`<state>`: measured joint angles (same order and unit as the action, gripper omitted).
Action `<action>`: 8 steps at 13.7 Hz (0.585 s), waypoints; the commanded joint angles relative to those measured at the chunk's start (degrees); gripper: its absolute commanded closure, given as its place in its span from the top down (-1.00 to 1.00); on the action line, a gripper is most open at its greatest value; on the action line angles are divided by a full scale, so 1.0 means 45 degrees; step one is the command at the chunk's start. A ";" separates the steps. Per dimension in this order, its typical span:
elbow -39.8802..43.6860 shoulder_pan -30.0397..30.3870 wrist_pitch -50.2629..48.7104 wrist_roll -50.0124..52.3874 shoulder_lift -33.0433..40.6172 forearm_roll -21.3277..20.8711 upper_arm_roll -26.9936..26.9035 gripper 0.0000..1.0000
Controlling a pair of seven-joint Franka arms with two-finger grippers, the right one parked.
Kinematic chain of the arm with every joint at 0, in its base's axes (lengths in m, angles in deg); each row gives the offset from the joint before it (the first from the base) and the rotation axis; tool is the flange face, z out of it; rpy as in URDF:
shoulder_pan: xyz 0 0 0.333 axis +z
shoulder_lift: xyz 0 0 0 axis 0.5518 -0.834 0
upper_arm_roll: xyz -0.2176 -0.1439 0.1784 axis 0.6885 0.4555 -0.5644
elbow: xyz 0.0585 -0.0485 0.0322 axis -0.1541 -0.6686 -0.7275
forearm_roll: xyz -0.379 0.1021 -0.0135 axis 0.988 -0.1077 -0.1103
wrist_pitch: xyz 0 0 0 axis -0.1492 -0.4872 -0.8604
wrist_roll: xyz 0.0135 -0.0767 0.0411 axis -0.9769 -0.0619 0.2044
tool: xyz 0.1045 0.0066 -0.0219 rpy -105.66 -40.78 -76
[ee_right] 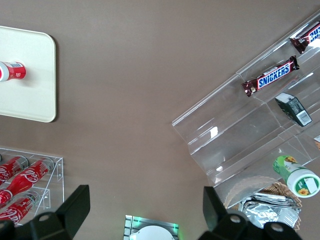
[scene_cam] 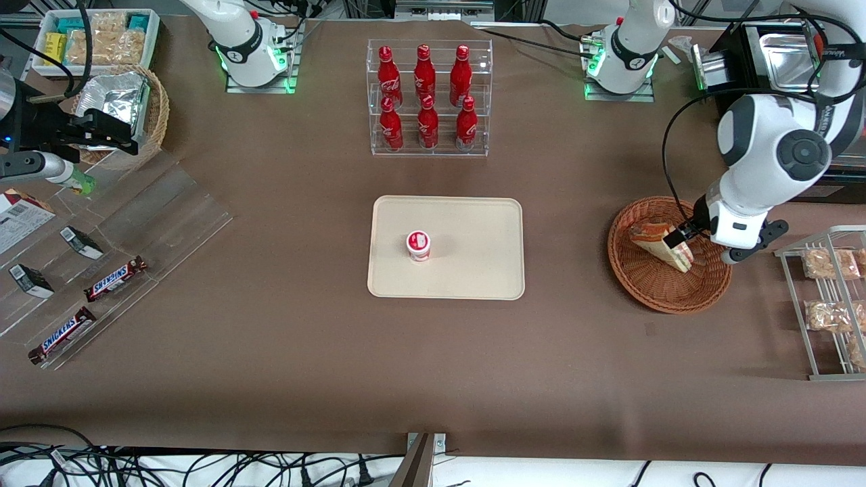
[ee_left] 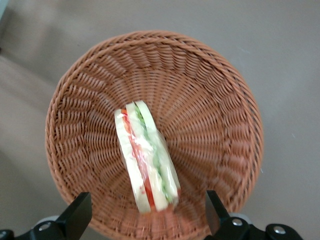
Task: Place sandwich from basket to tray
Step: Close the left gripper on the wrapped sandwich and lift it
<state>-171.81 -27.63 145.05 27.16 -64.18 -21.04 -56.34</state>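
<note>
The sandwich [scene_cam: 651,237] [ee_left: 145,157], a wrapped wedge of white bread with green and red filling, lies in the reddish-brown wicker basket [scene_cam: 626,274] [ee_left: 210,100] toward the working arm's end of the table. My left gripper [scene_cam: 680,238] [ee_left: 147,216] hangs well above the basket, open. Its dark fingers [ee_left: 79,216] are still well above the sandwich, without touching it. The cream tray [scene_cam: 473,220] lies flat at the table's middle, well apart from the basket.
A small red-and-white cup [scene_cam: 419,245] stands on the tray. A clear rack of red bottles [scene_cam: 428,98] is farther from the camera than the tray. A wire rack with bagged snacks [scene_cam: 829,297] stands beside the basket. Acrylic shelves with Snickers bars [scene_cam: 115,279] lie toward the parked arm's end.
</note>
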 commanded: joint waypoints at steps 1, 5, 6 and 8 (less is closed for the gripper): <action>-0.0734 -0.0013 0.1295 0.2001 -0.0091 -0.1043 0.0057 1.00; -0.1319 -0.0013 0.2955 0.4365 -0.0990 -0.2586 0.0057 1.00; -0.1359 -0.0013 0.3172 0.4777 -0.1205 -0.2918 0.0057 1.00; -0.1360 -0.0013 0.3368 0.5326 -0.1479 -0.3485 0.0057 1.00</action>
<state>-177.86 -27.69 158.86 47.88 -70.04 -33.68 -56.23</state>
